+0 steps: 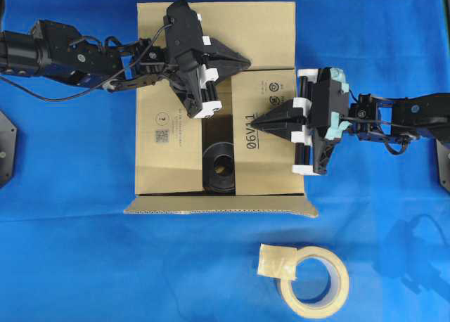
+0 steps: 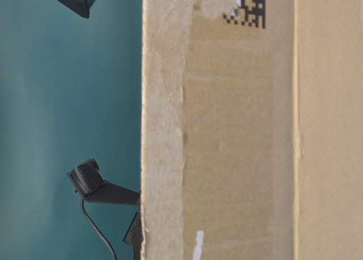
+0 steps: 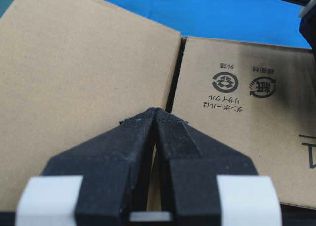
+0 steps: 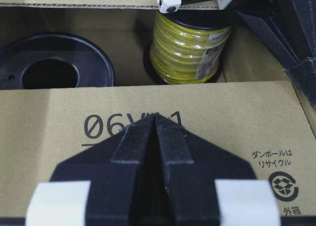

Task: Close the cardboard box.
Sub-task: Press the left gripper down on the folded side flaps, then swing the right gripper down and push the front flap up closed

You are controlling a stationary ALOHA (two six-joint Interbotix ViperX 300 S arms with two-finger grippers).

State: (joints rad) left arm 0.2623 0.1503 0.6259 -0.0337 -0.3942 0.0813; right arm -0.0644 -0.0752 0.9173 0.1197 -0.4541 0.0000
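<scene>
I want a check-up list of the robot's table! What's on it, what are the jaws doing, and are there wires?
Surface: blue cloth, wrinkled, covering the table.
Job's things: cardboard box partly shut; left and right flaps folded in, far and near flaps sticking outward. A gap shows a black spool and a yellow wire spool inside.
Clutter: tape roll on the cloth in front of the box, apart from it.
Grippers: left gripper jaws shut, over the far flap's edge; right gripper jaws shut, over the right flap.
Cables: black cable running along the left arm; one on the right arm too.
Surroundings: teal wall behind.
</scene>
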